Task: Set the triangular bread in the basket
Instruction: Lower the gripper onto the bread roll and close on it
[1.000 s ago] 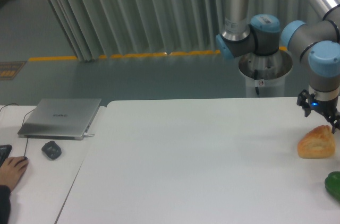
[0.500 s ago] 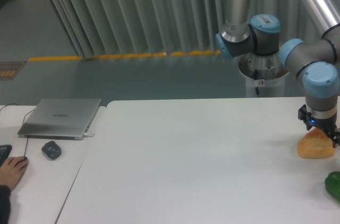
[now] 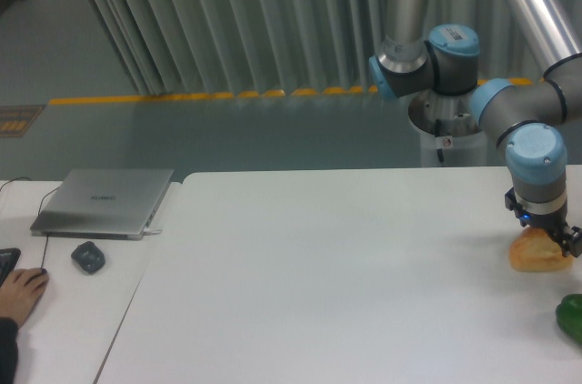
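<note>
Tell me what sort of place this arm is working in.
Likely a robotics lab or workshop: yellow floor tape along a curtain, a laptop and mouse beside the white table.

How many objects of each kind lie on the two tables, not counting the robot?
Bread: 1, the triangular bread
Green object: 1
Laptop: 1
Computer mouse: 1
Black object: 1
Total: 5
</note>
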You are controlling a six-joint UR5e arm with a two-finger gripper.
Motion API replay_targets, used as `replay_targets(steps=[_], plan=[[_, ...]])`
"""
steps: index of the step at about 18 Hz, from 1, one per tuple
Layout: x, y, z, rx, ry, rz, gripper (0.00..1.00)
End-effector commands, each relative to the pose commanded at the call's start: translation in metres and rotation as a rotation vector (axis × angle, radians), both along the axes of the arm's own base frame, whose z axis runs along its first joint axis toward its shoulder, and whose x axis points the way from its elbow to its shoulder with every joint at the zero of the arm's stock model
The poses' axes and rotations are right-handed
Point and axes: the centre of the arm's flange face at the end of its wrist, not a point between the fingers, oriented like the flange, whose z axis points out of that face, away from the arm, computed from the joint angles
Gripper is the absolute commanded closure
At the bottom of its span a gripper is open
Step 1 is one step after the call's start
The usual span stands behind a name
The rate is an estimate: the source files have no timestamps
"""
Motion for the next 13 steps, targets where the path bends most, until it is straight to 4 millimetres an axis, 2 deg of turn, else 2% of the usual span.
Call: replay_targets(steps=[1, 4, 7, 8, 10, 13], plan=[[-0.001, 0.001, 0.001, 0.003, 0.005, 0.003, 0.46], [-0.001, 0.001, 0.002, 0.003, 0.005, 0.003, 0.64], [-0.002, 0.002, 0.005, 0.007, 0.010, 0.006, 0.68], [-0.002, 0.001, 0.005, 0.007, 0.009, 0.008, 0.78], [-0.002, 0.002, 0.006, 0.010, 0.015, 0.019, 0.83], [-0.004, 0.001, 0.012, 0.020, 0.022, 0.030, 0.83]])
